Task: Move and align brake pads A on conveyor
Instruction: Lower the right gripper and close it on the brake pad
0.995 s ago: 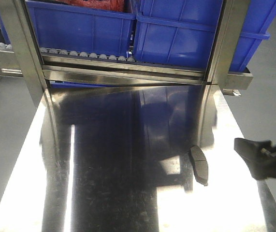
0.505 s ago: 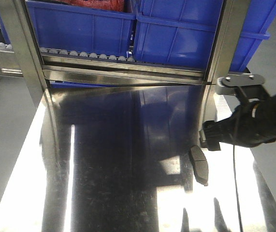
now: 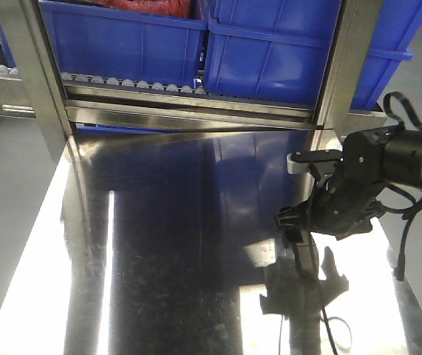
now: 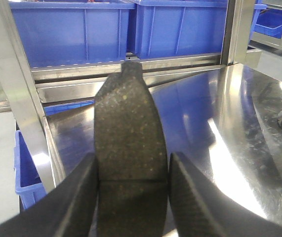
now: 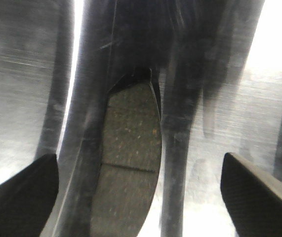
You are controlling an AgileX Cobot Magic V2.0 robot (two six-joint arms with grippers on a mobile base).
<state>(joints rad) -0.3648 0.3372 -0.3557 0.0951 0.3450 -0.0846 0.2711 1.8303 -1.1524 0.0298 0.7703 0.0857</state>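
Meanwhile the left fingers pinch one brake pad aloft near the desk's left edge; rightward, the right fingers — swung in a moment ago — now hang spread astride the second pad lying on the desk, so its pickup looks imminent.

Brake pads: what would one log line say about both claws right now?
left claw: shut on held pad | right claw: open, over second pad | second pad: lying on steel table
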